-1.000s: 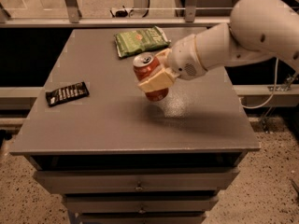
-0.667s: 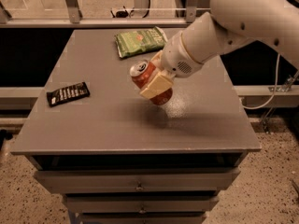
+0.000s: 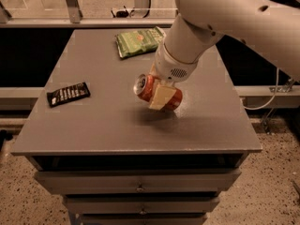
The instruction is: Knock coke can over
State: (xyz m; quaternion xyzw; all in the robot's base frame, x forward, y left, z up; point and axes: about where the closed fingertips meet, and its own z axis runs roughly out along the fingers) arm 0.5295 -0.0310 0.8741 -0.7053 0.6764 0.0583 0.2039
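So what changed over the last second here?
The gripper, now starting to open around the coke can, has tipped it further, nearly onto its side with its top facing left, and lowered it toward the table. The arm now reaches in from above. The green snack bag and black wrapped bar stayed put.

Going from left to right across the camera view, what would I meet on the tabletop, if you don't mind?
Black wrapped bar → green snack bag → coke can, tilted, with the gripper starting to open around it near the middle of the view.
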